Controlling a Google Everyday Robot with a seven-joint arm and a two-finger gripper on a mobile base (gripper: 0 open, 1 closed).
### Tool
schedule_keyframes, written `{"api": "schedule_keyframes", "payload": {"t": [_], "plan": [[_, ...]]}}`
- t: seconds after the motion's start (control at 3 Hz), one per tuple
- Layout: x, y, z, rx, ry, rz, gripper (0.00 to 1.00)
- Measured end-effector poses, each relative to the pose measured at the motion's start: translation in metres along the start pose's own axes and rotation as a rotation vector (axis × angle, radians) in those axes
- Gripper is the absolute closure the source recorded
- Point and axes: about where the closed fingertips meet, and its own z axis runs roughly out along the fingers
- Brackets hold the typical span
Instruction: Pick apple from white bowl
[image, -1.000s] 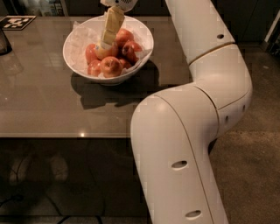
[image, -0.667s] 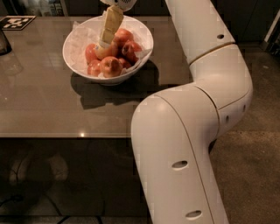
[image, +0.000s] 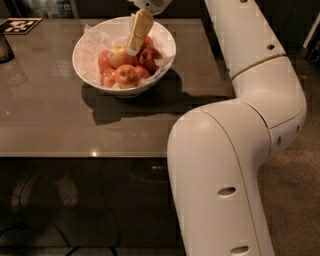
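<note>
The white bowl (image: 82, 62) stands on the brown table, lined with crumpled white paper and holding several apples. The apple (image: 119, 55), pale yellow-gold with a red blush, lies near the bowl's middle among smaller red apples (image: 127, 76). My gripper (image: 133, 48) reaches down into the bowl from above. Its pale yellow tip sits at the apple's right upper side, touching or very close to it. The arm's white links (image: 260, 90) fill the right of the view.
The brown table (image: 50, 125) has its front edge near the middle of the view. A dark object (image: 4, 47) stands at the far left edge. A black-and-white marker tag (image: 20, 24) lies at the back left corner. Dark floor lies below.
The gripper has shifted slightly to the right inside the bowl, so the pale apple shows more. The bowl and the other apples have not moved.
</note>
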Motion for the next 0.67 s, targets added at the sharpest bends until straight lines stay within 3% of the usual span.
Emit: {"api": "schedule_keyframes", "payload": {"t": [0.67], "plan": [[0.0108, 0.0059, 0.0045, -0.019, -0.037, -0.065, 0.0]]}}
